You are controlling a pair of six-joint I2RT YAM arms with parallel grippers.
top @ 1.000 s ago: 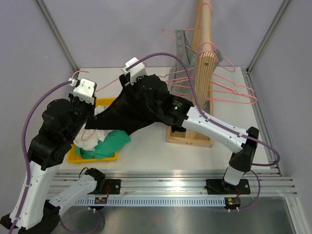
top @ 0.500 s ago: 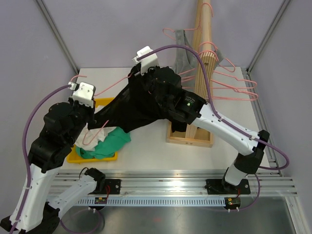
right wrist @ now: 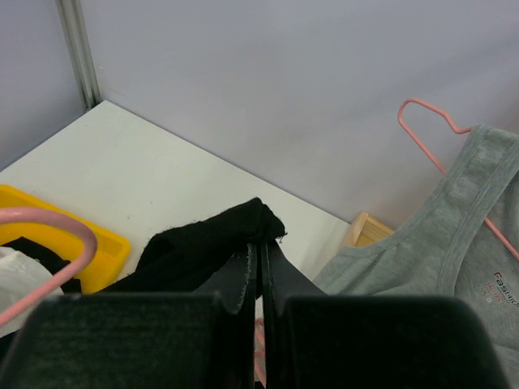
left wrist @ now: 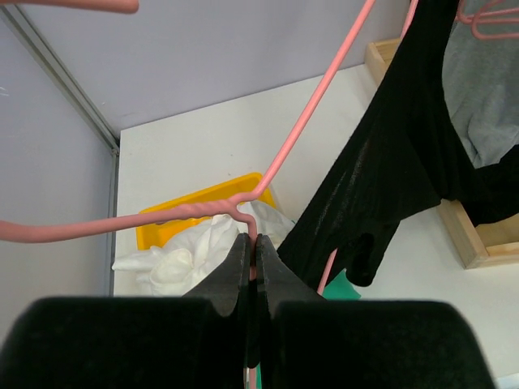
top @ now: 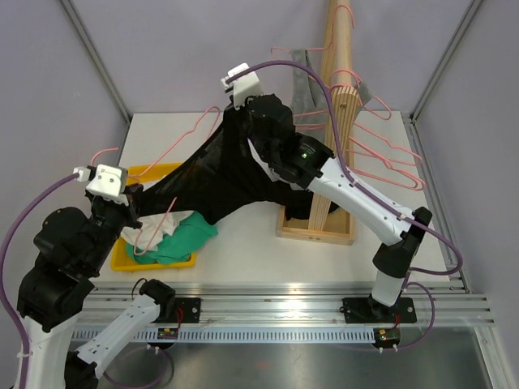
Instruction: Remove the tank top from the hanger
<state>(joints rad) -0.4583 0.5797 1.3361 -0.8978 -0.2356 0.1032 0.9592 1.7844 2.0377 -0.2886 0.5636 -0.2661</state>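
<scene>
The black tank top [top: 212, 182] is stretched in the air between my two arms, still strung on a pink wire hanger [top: 180, 147]. My left gripper [left wrist: 252, 243] is shut on the hanger's neck below the twisted wire [left wrist: 199, 209]. The top [left wrist: 405, 154] hangs to its right. My right gripper [right wrist: 261, 247] is shut on a bunched edge of the black top [right wrist: 212, 237] and holds it high over the back of the table. In the top view the right gripper [top: 237, 121] is above the fabric's peak.
A yellow bin [top: 142, 258] holds white [top: 154, 229] and green [top: 185, 237] garments at the front left. A wooden rack [top: 339, 97] with several pink hangers [top: 389, 154] and a grey tank top [right wrist: 454, 259] stands at the right.
My left arm has pulled the hanger to the front and to the left. My right gripper has lifted the black top higher and further back, stretching it out.
</scene>
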